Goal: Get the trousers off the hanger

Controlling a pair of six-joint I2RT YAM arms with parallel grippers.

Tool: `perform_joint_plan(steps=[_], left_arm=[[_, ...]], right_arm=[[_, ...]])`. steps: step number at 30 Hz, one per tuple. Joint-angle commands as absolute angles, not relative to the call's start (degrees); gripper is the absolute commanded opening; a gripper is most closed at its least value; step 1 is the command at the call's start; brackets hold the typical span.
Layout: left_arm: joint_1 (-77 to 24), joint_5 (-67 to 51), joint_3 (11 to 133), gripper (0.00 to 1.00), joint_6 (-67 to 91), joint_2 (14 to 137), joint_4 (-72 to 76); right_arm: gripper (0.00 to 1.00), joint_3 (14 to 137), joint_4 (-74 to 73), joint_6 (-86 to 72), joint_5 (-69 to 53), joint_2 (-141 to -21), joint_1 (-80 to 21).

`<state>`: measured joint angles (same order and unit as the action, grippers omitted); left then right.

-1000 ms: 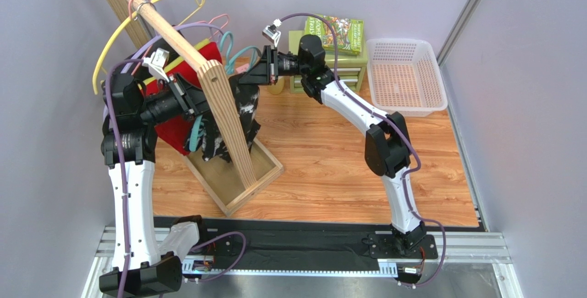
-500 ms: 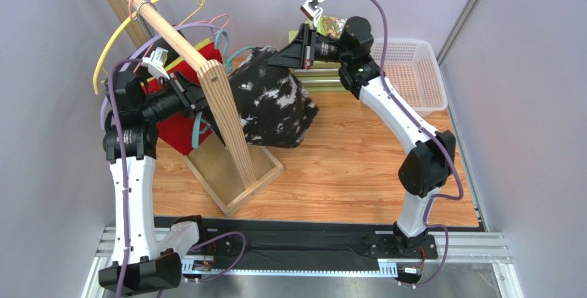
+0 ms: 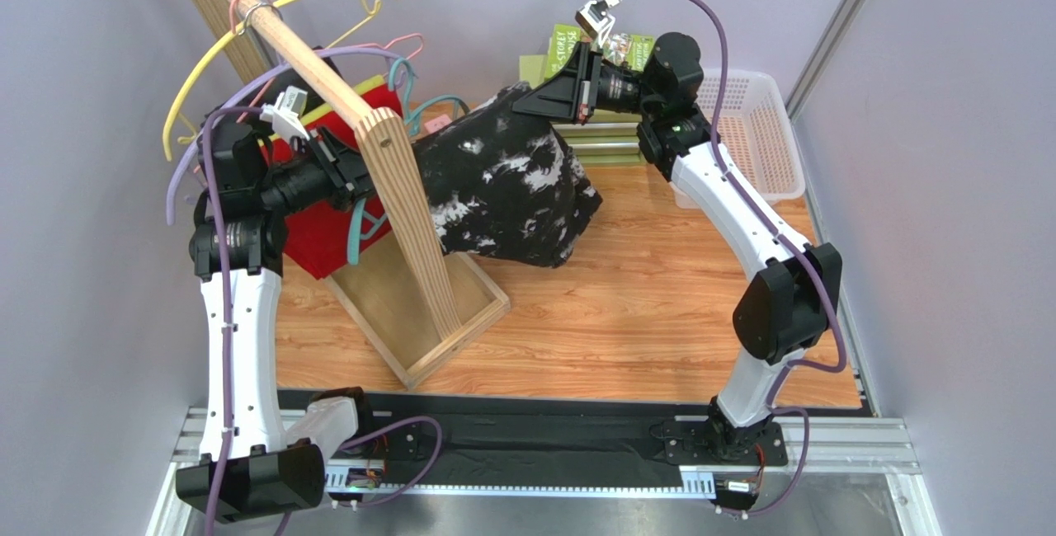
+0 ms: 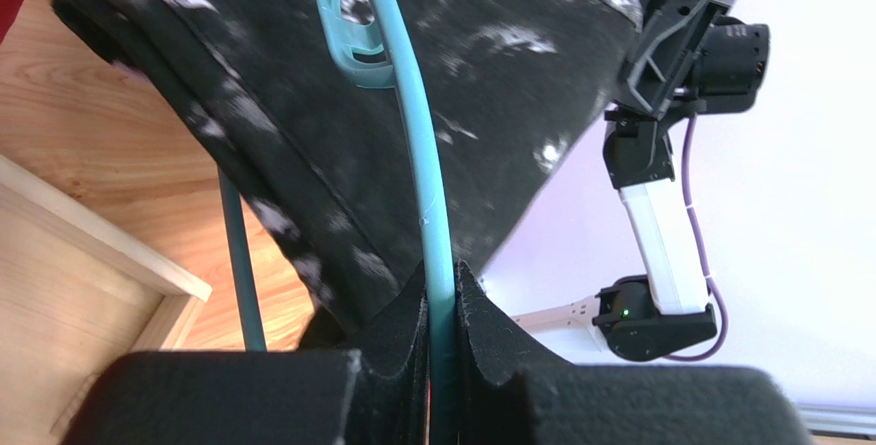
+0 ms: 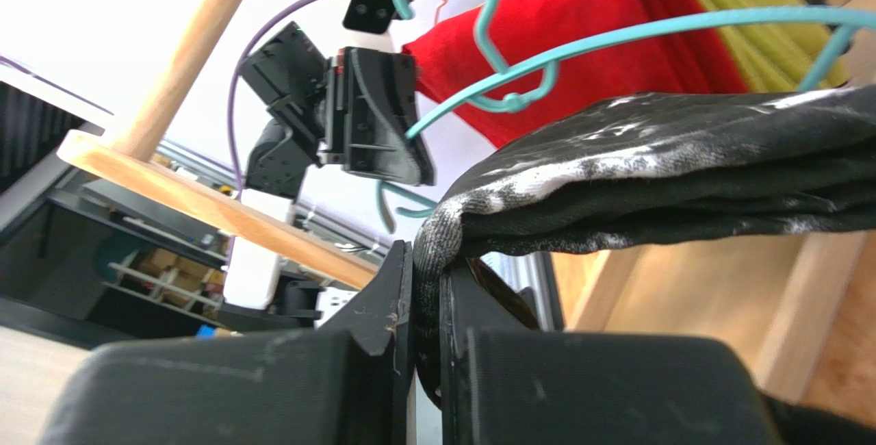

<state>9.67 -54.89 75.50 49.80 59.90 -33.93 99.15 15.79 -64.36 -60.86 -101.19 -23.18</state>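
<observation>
Left fingers (image 4: 396, 337) sit narrow, clamped on the wire of the teal hanger (image 4: 416, 147); I read it as a firm hold. Right fingers (image 5: 382, 312) are pinched tight on a folded edge of the black trousers (image 5: 720, 168).

From the top camera the black trousers are at centre frame, lifted off the desk (image 3: 645, 313) and stretched between the right fingers at upper centre and the hanger beside the wooden rack (image 3: 403, 190). In the left wrist view the teal wire crosses in front of the cloth; I cannot tell whether the cloth rests on the hanger's bar.

Red trousers (image 3: 316, 233) hang at left of frame, behind the rack post, next to my left arm. White basket (image 3: 775, 128) at upper right.
</observation>
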Motion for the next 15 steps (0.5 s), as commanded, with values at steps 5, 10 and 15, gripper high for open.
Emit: perform_joint_plan(steps=[5, 10, 15], left_arm=[[9.6, -52.7, 77.6, 0.00, 52.0, 61.3, -34.7], [9.6, -50.7, 76.3, 0.00, 51.5, 61.4, -35.4], [9.6, -50.5, 75.8, 0.00, 51.0, 62.3, -36.0]], right_arm=[[0.00, 101.6, 24.4, -73.7, -62.3, -91.0, -23.7], [0.00, 105.4, 3.9, -59.3, -59.6, -86.7, -22.4], [0.00, 103.8, 1.3, -60.2, -55.5, -83.1, -19.3]])
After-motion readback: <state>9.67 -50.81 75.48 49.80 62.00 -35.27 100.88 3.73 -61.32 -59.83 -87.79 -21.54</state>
